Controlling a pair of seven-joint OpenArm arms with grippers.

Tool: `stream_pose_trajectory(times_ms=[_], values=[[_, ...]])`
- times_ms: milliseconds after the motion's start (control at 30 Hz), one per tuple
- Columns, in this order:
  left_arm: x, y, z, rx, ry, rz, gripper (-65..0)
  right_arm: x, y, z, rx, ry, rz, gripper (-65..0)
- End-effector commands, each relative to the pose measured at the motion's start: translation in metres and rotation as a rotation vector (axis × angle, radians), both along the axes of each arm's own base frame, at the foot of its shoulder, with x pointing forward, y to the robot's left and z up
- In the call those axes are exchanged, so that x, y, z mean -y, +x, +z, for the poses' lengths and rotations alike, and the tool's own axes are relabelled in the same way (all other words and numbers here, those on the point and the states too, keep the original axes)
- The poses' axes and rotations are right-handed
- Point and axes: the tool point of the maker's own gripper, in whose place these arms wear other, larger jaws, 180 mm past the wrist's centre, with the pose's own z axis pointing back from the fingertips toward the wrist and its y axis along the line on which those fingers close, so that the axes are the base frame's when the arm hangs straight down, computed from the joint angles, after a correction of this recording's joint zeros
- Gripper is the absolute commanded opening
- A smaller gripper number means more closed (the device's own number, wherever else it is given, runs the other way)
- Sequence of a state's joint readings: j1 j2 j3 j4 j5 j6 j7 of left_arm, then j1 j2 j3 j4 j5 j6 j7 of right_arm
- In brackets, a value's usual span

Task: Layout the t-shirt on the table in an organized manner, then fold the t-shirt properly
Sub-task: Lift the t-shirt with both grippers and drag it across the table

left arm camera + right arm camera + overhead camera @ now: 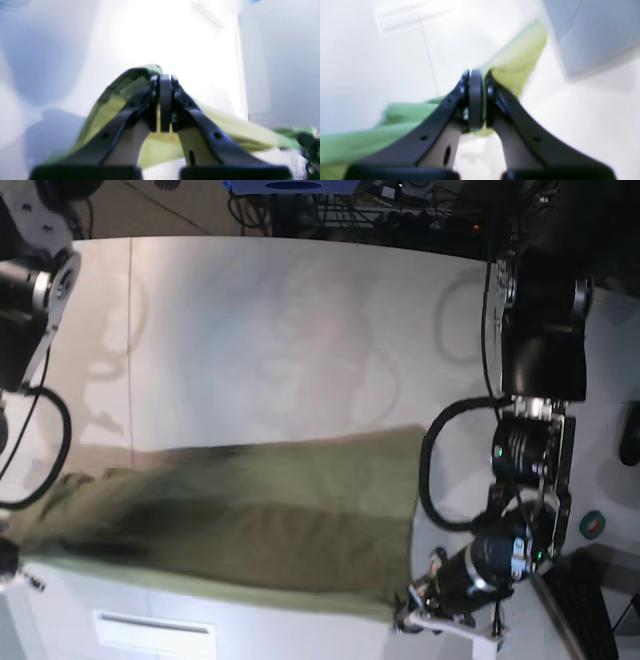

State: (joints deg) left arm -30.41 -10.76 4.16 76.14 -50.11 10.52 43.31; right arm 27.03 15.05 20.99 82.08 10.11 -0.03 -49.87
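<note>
1. The white surface (280, 330) fills most of the base view, with a thin dark seam line near one side and dark floor and cables beyond its far edge.
2. The olive-green t-shirt (250, 525) hangs stretched in a wide, blurred band between the two arms, over the near part of the surface.
3. The left fingers (165, 105) are pressed together, pinching a bunched edge of the t-shirt (160, 147); the cloth spreads below and to both sides of them in the left wrist view.
4. The right fingers (475, 100) are likewise closed tight on the t-shirt (517, 62); from them one strip of cloth runs up and away, and another part trails off low to the side.
5. In the base view the left arm (530, 430) stands at the t-shirt's one end, with its wrist low beside the cloth's corner.
6. The right arm (25, 310) stands at the opposite end; its fingers are at that view's edge.
7. Both wrist views are blurred, so finer detail of the cloth cannot be told.
</note>
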Motion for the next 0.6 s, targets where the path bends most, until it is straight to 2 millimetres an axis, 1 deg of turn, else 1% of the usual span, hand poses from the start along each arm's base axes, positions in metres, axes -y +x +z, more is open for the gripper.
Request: stream_pose_trajectory(times_ms=[0, 67, 133, 167, 200, 233, 267, 333, 367, 400, 433, 500, 567], values=[[0.001, 0.024, 0.054, 0.125, -0.022, 0.010, -65.0, 0.024, 0.016, 0.060, 0.155, -0.079, -0.036, -65.0], [0.005, 0.042, 0.108, 0.233, -0.084, 0.032, -65.0, 0.035, 0.026, 0.109, 0.269, -0.122, -0.052, -65.0], [0.005, 0.051, 0.147, 0.304, -0.145, 0.047, -65.0, 0.040, 0.026, 0.153, 0.360, -0.157, -0.062, -65.0], [0.005, 0.053, 0.157, 0.323, -0.161, 0.052, -65.0, 0.040, 0.024, 0.166, 0.391, -0.175, -0.064, -65.0], [0.004, 0.054, 0.162, 0.332, -0.170, 0.056, -65.0, 0.040, 0.020, 0.177, 0.416, -0.193, -0.065, -65.0], [0.004, 0.054, 0.164, 0.335, -0.173, 0.057, -65.0, 0.038, 0.016, 0.182, 0.426, -0.207, -0.063, -65.0], [0.004, 0.053, 0.160, 0.328, -0.171, 0.056, -65.0, 0.038, 0.010, 0.176, 0.408, -0.211, -0.064, -65.0], [0.005, 0.044, 0.137, 0.294, -0.168, 0.056, -65.0, 0.033, -0.001, 0.154, 0.352, -0.213, -0.052, -65.0], [0.006, 0.038, 0.123, 0.274, -0.165, 0.056, -65.0, 0.032, -0.007, 0.133, 0.306, -0.213, -0.047, -65.0], [0.006, 0.030, 0.104, 0.244, -0.162, 0.058, -65.0, 0.027, -0.012, 0.107, 0.259, -0.200, -0.037, -65.0], [0.005, 0.021, 0.081, 0.205, -0.155, 0.061, -65.0, 0.023, -0.018, 0.082, 0.211, -0.179, -0.033, -65.0], [0.003, 0.001, 0.041, 0.132, -0.142, 0.068, -65.0, 0.019, -0.037, 0.030, 0.114, -0.119, -0.047, -65.0], [0.002, -0.023, -0.007, 0.036, -0.134, 0.077, -65.0, 0.011, -0.056, -0.023, 0.044, -0.049, -0.071, -65.0]])
